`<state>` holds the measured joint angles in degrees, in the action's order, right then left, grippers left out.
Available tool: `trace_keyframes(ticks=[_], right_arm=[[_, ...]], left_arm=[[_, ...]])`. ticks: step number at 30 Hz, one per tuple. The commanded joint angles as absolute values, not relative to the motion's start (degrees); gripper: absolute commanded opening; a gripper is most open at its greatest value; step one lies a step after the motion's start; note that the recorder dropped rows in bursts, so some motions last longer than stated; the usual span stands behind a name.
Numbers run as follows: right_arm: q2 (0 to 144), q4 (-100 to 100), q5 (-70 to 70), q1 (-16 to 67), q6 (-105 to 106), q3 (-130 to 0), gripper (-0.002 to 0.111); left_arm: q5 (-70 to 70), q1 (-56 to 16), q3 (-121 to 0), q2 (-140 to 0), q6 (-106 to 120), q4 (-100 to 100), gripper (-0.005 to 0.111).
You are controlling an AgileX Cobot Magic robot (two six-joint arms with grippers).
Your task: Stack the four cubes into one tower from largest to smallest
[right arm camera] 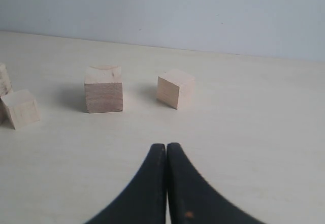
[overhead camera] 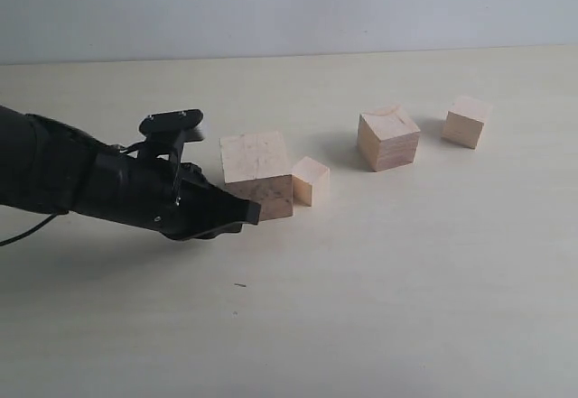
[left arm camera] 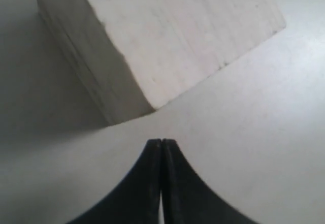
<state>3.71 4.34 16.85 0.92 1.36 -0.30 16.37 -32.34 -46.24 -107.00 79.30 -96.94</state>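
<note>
A pale table (overhead camera: 406,281) stands before a plain light wall (overhead camera: 289,5). Four pale wooden cubes sit singly on it, none resting on another.

The largest cube (overhead camera: 257,174) sits left of centre in the exterior view. The smallest cube (overhead camera: 311,181) sits just beside its right face, turned at a slight angle; whether the two touch is not clear. Further right and further back is the second-largest cube (overhead camera: 388,138), standing alone. The third cube (overhead camera: 466,122) sits beyond it to the right, near it but apart.

The black left arm reaches in low from the left edge. The left tool (overhead camera: 251,213) is clenched, its jaws pressed together and grasping nothing. Its tip lies just in front of the lower left corner of the largest cube. In the left wrist view the joined tips (left arm camera: 161,141) point at the near bottom corner of that cube (left arm camera: 167,36), with a sliver of table between them.

The right tool (right arm camera: 166,145) is also clenched and empty. In its wrist view it hovers over bare table, pointing toward the second-largest cube (right arm camera: 104,89) and the third cube (right arm camera: 175,88), well apart from both.
</note>
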Motion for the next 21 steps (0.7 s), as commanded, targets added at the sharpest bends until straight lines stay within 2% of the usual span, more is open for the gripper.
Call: trace_keyframes(ticks=[1, 13, 21], right_arm=[[3.93, 4.42, 16.56, 0.71, 1.20, 0.00, 0.000], [3.93, 4.42, 16.56, 0.71, 1.20, 0.00, 0.000], [3.93, 4.42, 16.56, 0.71, 1.20, 0.00, 0.000]], left_arm=[[15.43, -32.62, -46.62, -107.92, 82.83, -99.95, 0.000], [11.55, -32.62, -53.44, -110.00, 82.92, -99.95, 0.000], [16.49, -32.49, -53.45, -109.88, 82.47, -99.95, 0.000]])
